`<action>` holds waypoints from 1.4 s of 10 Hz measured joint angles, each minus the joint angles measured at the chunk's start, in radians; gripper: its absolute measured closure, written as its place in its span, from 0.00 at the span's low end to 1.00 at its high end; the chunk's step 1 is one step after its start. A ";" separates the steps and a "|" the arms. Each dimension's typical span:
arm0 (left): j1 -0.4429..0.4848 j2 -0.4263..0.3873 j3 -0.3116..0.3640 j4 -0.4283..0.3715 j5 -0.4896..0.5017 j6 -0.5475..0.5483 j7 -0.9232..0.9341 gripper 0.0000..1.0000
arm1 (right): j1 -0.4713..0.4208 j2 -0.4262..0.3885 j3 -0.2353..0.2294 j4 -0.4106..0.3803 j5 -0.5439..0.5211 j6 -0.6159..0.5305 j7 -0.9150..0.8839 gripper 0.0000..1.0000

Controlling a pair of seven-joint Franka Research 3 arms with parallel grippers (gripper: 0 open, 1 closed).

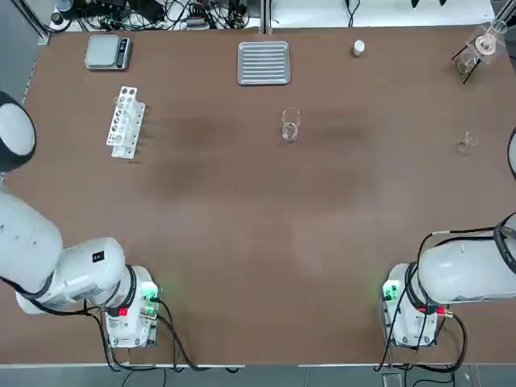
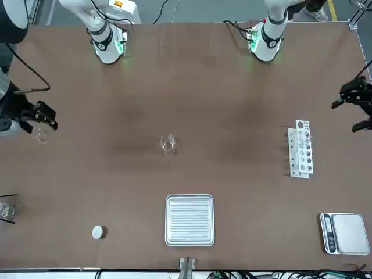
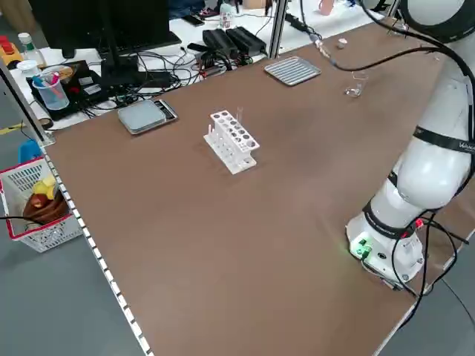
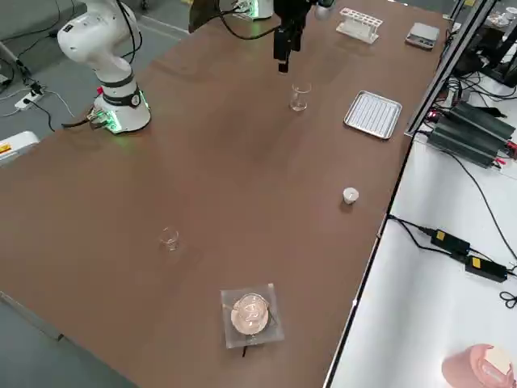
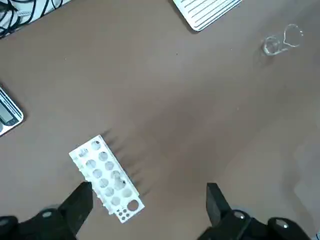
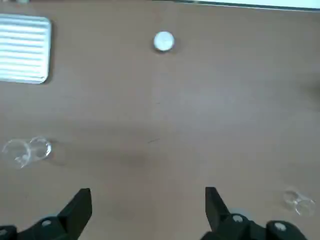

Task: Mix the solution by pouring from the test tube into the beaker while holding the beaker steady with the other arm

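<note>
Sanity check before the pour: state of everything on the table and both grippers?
beaker: upright, free, mid-table
test tube rack: standing; one tube visible in it
metal tray: flat, bare
scale: nothing on it
left gripper: open, empty, above the rack
right gripper: open, empty

Clear glass beaker [image 1: 290,126] on a matt brown table [image 1: 242,226] — ribbed metal tray [image 1: 264,63], white plastic rack [image 1: 125,122].

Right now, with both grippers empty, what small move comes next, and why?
Probably lower the open left gripper toward the white plastic test tube rack below it: nothing is held, and the small clear glass beaker stands alone mid-table, away from the open right gripper.
</note>
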 joint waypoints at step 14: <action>0.336 0.538 -0.003 -0.040 -0.430 -0.149 1.409 0.01 | -0.001 0.443 0.014 -0.039 0.834 0.233 -1.315 0.04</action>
